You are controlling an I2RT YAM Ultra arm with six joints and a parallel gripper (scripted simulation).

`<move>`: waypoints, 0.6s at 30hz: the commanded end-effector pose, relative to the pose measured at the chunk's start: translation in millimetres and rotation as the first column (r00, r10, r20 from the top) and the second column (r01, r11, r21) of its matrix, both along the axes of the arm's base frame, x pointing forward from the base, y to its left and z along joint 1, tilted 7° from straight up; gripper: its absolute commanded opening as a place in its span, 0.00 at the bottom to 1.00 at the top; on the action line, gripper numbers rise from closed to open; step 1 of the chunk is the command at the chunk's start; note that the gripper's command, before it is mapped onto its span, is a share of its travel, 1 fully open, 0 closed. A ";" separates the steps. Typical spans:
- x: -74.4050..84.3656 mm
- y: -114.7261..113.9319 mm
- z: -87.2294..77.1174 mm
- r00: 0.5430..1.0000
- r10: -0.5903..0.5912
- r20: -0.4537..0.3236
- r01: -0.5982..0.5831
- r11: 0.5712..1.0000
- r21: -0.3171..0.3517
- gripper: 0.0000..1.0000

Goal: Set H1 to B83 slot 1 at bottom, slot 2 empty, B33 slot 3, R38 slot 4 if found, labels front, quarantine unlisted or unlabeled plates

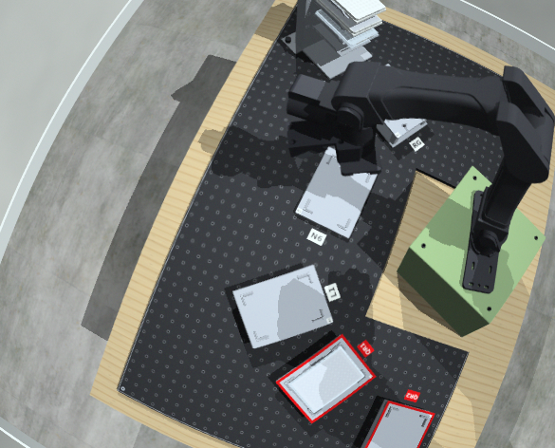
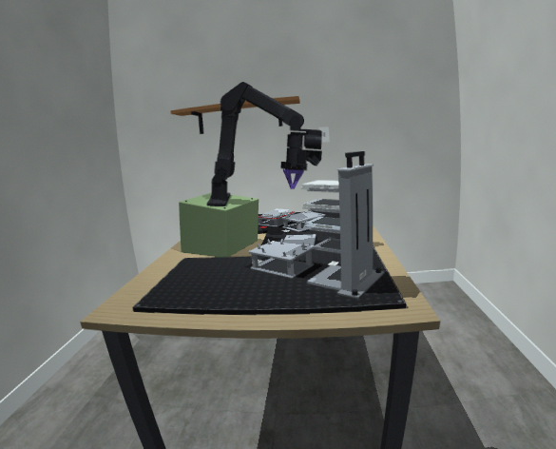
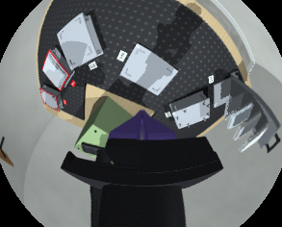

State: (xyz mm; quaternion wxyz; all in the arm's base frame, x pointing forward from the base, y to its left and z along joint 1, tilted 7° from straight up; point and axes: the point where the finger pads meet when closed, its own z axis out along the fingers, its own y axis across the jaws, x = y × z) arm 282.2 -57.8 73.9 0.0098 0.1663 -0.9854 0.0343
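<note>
The plate hotel H1 (image 1: 338, 33) stands at the far end of the deck, with plates on several shelves; it also shows in the side view (image 2: 353, 226). My gripper (image 2: 293, 181) hangs high above the deck, in front of the hotel's top shelf and over the far end of nest N6 (image 1: 336, 194). Its purple fingers are shut together with nothing between them, as the wrist view (image 3: 141, 130) shows. A clear plate (image 1: 324, 378) sits in quarantine nest QR1. Nest QR2 (image 1: 400, 426) shows only its base. Plate labels are too small to read.
The landing nest L1 (image 1: 281, 305) and N6 show bare grey tops. The regrip nest RG (image 1: 405, 129) lies partly under my arm. My green base block (image 1: 470, 254) stands at the right. A wooden wall shelf (image 2: 235, 106) is behind the arm.
</note>
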 end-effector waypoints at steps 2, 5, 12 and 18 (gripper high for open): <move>3.6 8.4 4.6 0.986 -0.151 0.070 0.151 0.988 0.014 0.00; 4.7 12.8 5.6 0.970 -0.226 0.094 0.224 0.974 0.024 0.00; 8.0 23.4 8.9 0.931 -0.341 0.130 0.337 0.940 0.050 0.00; 7.0 21.0 8.6 0.876 -0.456 0.155 0.450 0.890 0.075 0.00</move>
